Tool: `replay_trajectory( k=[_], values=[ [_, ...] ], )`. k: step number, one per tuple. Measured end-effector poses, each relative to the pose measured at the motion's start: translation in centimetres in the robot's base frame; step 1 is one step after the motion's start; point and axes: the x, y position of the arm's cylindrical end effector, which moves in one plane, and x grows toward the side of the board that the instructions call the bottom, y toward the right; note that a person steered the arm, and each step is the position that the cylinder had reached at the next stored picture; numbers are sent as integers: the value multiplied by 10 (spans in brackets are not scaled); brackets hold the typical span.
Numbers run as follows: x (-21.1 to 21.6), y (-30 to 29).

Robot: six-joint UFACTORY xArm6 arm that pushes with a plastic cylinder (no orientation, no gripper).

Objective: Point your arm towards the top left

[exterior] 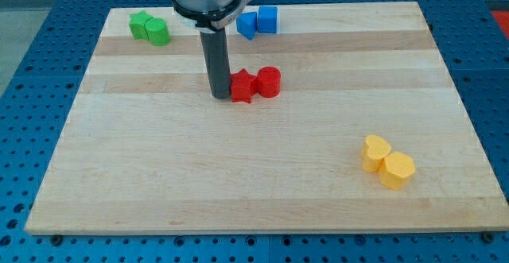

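Observation:
My tip [220, 95] rests on the wooden board [199, 175] just left of a red star-like block [242, 86], touching or nearly touching it. A red cylinder [269, 81] sits against that block's right side. Two green blocks lie at the view's top left: a green star-like block [141, 24] and a green cylinder [158, 32]. They are well up and left of the tip.
Two blue blocks lie at the view's top centre: a blue angular block [247, 24] and a blue cube [267, 19], right of the rod's mount. Two yellow blocks lie at the lower right: a heart-like block [375, 152] and a hexagonal block [397, 170].

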Motion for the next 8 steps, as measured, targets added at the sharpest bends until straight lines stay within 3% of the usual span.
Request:
replay_trajectory(
  k=[2,5,8],
  values=[
    [-10,-8],
    [-60,-30],
    [-146,-30]
  ],
)
